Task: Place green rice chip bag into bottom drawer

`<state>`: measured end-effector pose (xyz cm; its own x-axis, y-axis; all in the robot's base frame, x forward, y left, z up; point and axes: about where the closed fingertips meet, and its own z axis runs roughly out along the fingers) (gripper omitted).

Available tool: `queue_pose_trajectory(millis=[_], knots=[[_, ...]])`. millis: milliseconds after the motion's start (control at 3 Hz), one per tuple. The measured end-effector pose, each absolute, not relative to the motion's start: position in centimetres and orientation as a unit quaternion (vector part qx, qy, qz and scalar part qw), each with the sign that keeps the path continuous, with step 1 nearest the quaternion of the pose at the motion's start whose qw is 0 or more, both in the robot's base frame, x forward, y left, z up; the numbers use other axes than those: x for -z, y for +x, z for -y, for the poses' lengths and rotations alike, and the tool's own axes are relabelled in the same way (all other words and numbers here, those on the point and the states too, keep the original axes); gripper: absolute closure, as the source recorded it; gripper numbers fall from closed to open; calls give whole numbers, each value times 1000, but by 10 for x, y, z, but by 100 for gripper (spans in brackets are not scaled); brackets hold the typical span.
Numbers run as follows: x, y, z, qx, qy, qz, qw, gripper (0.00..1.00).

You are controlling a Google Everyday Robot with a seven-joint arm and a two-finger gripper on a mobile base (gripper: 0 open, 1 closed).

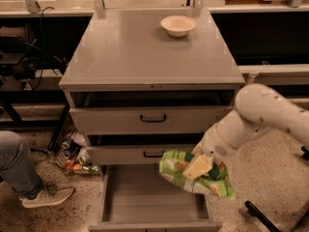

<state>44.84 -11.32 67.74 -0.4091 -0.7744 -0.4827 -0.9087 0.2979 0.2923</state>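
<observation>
While the grey three-drawer desk [130, 52] fills the centre of the view, the white arm [263, 112] comes in from 3 o'clock and bends down toward 5 o'clock. The bottom drawer [145, 197] is pulled well out at 6 o'clock, its flat grey floor bare. The top drawer [120, 121] and middle drawer [116, 154] above it each show a dark gap over the front panel. A person's jeans leg [17, 166] and sneaker [46, 196] sit at 8 o'clock on the floor.

The green rice chip bag [219, 185] hangs in the air over the right rear part of the bottom drawer, just below the middle drawer's front, not touching the drawer floor. The hand [198, 166] is clamped on the bag's middle, tan fingers [193, 169] pressed into the crinkled foil. A cream bowl [178, 25] stands at 1 o'clock on the desk top. Cans [71, 151] lie beside the desk at 8 o'clock.
</observation>
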Motion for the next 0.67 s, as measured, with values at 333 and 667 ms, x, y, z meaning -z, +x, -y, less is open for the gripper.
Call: queue_pose_trajectory(millis=[333,667], knots=[[-604,431,105,-313,-515,-791,100,100],[-586,426,102,-330,-509,-790,90,100]])
